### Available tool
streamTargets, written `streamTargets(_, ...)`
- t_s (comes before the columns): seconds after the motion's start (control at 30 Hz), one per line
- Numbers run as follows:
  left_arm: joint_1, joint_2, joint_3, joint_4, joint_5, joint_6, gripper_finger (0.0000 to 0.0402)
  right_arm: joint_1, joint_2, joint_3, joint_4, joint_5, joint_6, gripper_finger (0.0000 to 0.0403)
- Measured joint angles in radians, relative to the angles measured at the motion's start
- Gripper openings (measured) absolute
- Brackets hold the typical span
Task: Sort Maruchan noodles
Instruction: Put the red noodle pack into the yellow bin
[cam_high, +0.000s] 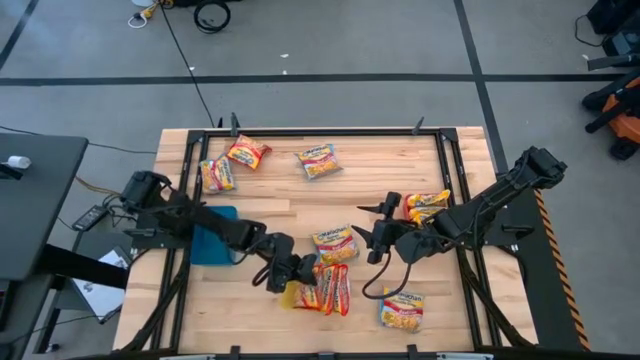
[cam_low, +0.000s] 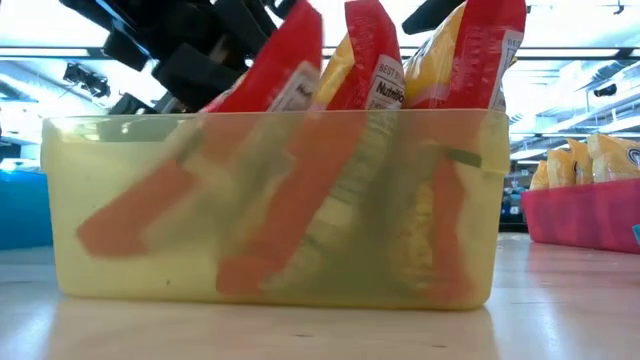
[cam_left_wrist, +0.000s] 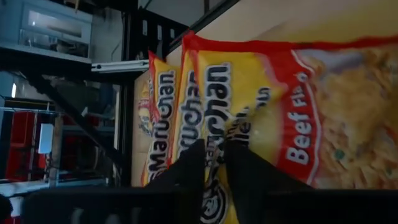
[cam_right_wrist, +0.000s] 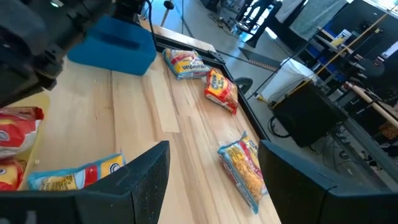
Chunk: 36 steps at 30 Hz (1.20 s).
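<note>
Red packets standing tilted in yellow tray near table's front edge. Left gripper just above them, fingers slightly parted astride a packet top. Right gripper wide open, empty, mid-table, beside loose packet.

The desk is showing pale planked wood with a smooth, lightly satin finish, framed by dark matt metal rails. The Maruchan noodles are lying in glossy, crinkled plastic wrappers that are catching the light. The yellow tray is looking like translucent, slightly cloudy plastic, and the blue tray like opaque matt plastic.
</note>
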Motion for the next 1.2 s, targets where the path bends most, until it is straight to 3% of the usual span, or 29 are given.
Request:
streamTargets(0.17, -0.035, -0.015, 0.000, -0.003, -0.081, -0.008, 0.0119, -0.003, 0.000, 0.000, 0.000, -0.016, 0.007, 0.0250)
streamTargets(0.37, -0.073, -0.112, -0.001, -0.073, -0.140, -0.156, 0.0145, -0.003, 0.000, 0.000, -0.003, -0.024, 0.033, 0.0250)
streamTargets(0.6, -0.128, -0.277, 0.000, -0.280, -0.330, -0.655, 0.0142, -0.003, 0.000, 0.000, -0.017, -0.054, 0.148, 0.0250)
streamTargets(0.73, -0.139, -0.335, 0.000, -0.441, -0.343, -0.980, 0.0142, -0.002, 0.034, 0.001, -0.015, -0.162, 0.186, 0.0247)
streamTargets(0.9, -0.176, -0.339, 0.000, -0.599, -0.318, -1.300, 0.0142, 0.040, 0.174, 0.049, -0.105, -0.278, 0.257, 0.0245)
streamTargets(1.07, -0.212, -0.278, -0.001, -0.574, -0.261, -1.489, 0.0142, 0.092, 0.249, 0.213, -0.437, -0.400, 0.527, 0.0245)
streamTargets(1.2, -0.215, -0.206, 0.004, -0.463, -0.283, -1.575, 0.0142, 0.132, 0.297, 0.250, -0.507, -0.522, 0.682, 0.0245)
